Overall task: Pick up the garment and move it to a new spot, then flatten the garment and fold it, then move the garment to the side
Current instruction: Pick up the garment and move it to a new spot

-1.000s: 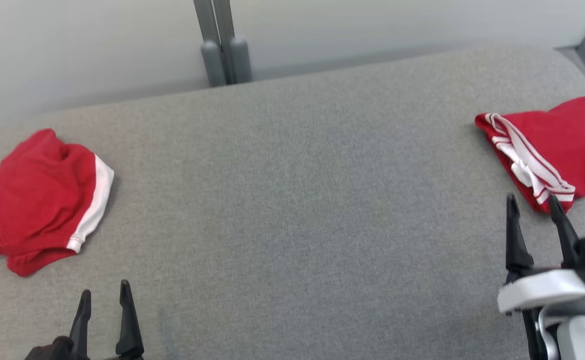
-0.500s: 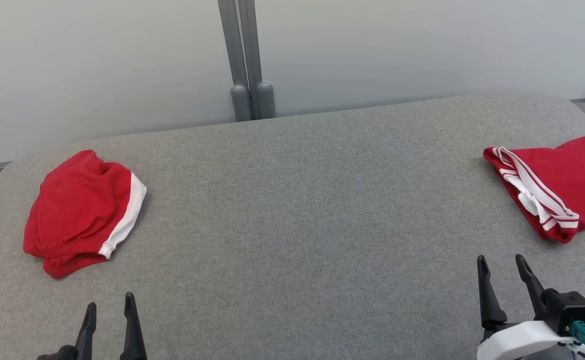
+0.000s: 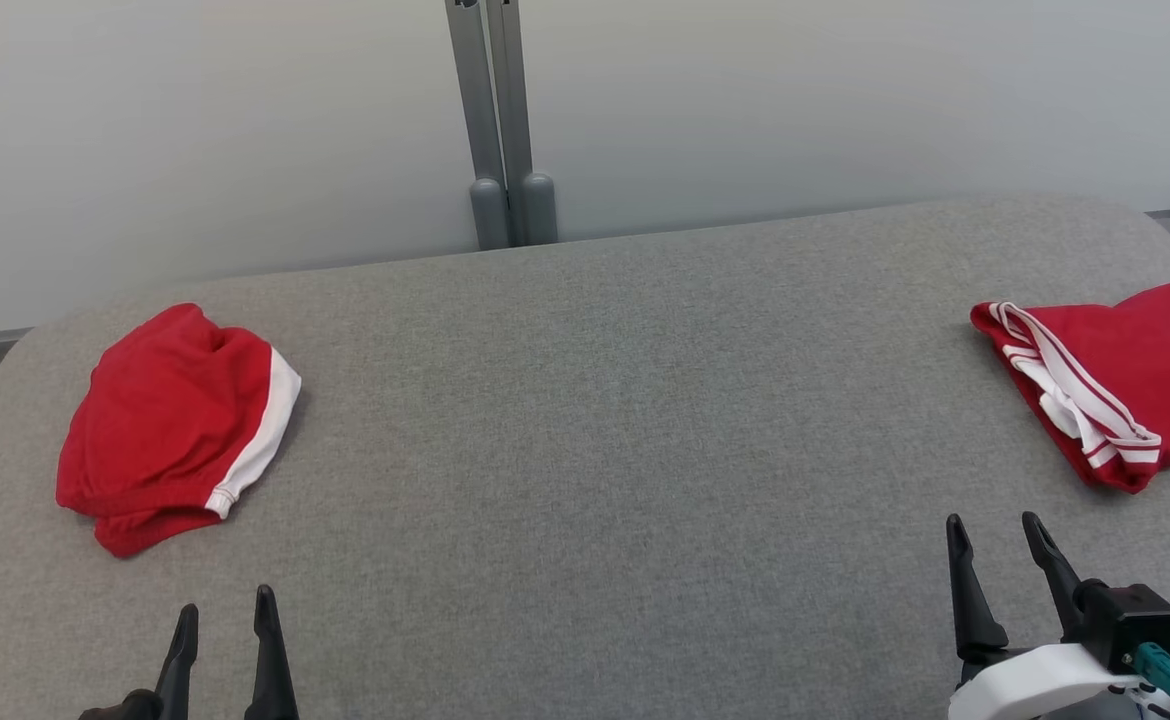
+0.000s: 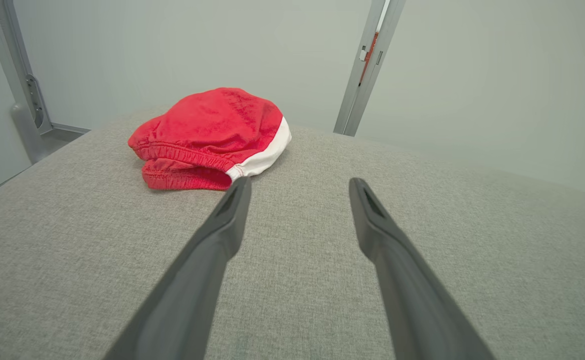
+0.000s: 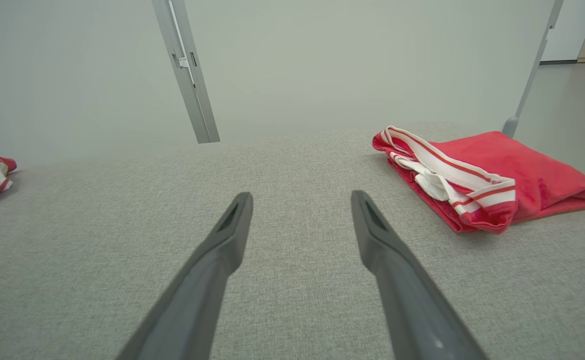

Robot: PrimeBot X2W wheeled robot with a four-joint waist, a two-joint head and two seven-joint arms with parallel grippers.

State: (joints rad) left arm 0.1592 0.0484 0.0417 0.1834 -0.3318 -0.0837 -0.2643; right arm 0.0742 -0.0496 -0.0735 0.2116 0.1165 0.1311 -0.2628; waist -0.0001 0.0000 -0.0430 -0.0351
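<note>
The grey tabletop (image 3: 585, 450) is carrying limp, light shorts (image 3: 170, 425) ahead of the left jaws, gaping empty like the right jaws; the waistband (image 4: 182, 156) is probably offering the surest pinch.

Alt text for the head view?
A crumpled red-and-white garment lies at left and a folded red garment with striped trim at right on a grey fabric table. The left gripper and right gripper are open and empty below.

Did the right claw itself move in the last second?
Yes. The right gripper pulled back toward the robot: its tips were beside the near corner of the folded garment; now table shows between.
</note>
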